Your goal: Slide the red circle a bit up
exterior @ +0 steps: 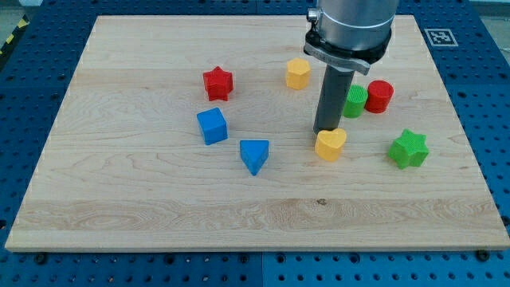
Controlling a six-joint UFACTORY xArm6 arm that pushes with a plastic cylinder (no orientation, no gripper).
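- Camera view: the arm ends in a plain dark rod with no pincer on it, so nothing is released, clenched or grasped; my tip (327, 131) sits on the wooden worktop (119, 199), touching or just above the yellow heart (331, 144)
- The red circle (379, 96) stands to the view's right of my tip and a little toward the view's top, touching the green block (355, 101) that lies between it and the rod
- Farther off from my tip: yellow hexagon (298, 73), red star (217, 83), blue cube (212, 126), blue triangle (254, 155), green star (409, 149)
- Judged from this, the push looks not yet begun: my tip must first get to the view's bottom side of the red circle, then slide upward
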